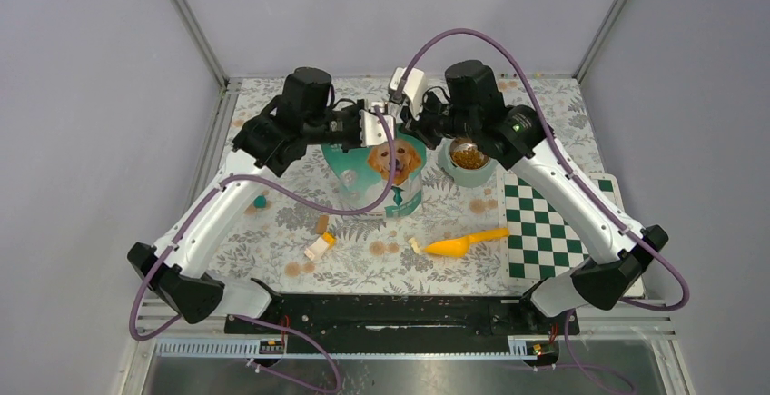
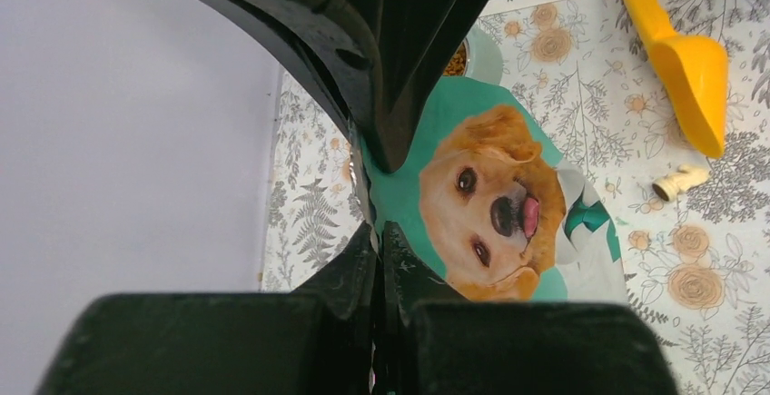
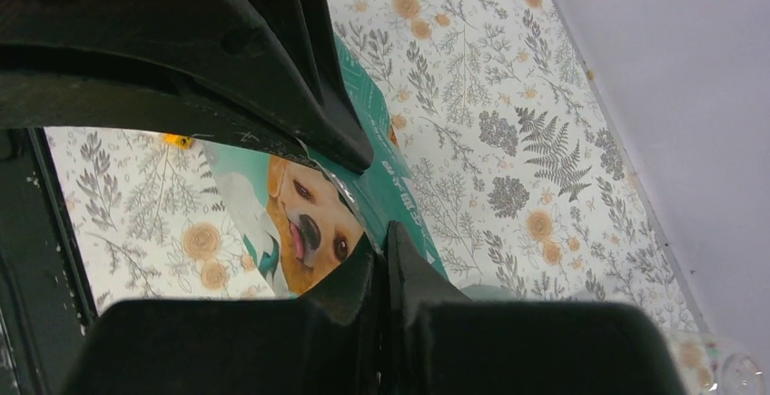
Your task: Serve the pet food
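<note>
Top view: the pet food (image 1: pixel 469 153) sits in a bowl (image 1: pixel 468 175) near the tabletop's (image 1: pixel 545 113) far edge, just right of both jaws and the upright teal bag (image 1: pixel 386 177). Left wrist view: the left gripper (image 2: pixel 380 197) pinches the bag's top edge. Right wrist view: the right gripper (image 3: pixel 374 197) clamps that edge too.

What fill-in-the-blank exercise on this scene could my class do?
1. The left hand and right hand both pinch the top of the teal ____.
2. The bowl beside it holds brown ____.
3. The chequered mat lies on the robot's ____ side.
Missing words: bag; kibble; right.
</note>
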Controlling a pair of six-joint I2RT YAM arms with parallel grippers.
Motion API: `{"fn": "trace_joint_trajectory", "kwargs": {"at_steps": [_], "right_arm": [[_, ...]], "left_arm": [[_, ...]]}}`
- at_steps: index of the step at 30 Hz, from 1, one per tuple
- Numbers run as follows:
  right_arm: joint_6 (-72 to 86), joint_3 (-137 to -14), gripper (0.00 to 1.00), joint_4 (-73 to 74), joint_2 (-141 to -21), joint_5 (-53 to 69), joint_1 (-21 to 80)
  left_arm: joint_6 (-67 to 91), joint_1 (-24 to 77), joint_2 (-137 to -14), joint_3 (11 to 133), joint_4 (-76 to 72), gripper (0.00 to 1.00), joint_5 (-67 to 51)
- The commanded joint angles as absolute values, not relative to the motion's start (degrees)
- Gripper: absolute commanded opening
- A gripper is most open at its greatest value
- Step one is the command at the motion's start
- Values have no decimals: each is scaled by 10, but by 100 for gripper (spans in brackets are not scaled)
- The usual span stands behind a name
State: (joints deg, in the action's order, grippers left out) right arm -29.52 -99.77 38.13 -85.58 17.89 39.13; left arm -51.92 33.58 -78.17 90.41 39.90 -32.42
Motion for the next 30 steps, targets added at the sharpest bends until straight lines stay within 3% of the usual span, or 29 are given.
{"fn": "trace_joint_trajectory", "kwargs": {"at_steps": [1, 16, 30], "right_arm": [[-249, -969, 0, 275, -783, 44, 362], [-323, -977, 0, 290, -746, -33, 358], [-355, -1020, 0, 314, -760, -42, 351]], "left_arm": [[-562, 287, -735, 903, 540, 0, -217], [-605, 207, -678, 881, 598, 0, -143], [-604, 146, -668, 892, 643, 0, 28]]}}
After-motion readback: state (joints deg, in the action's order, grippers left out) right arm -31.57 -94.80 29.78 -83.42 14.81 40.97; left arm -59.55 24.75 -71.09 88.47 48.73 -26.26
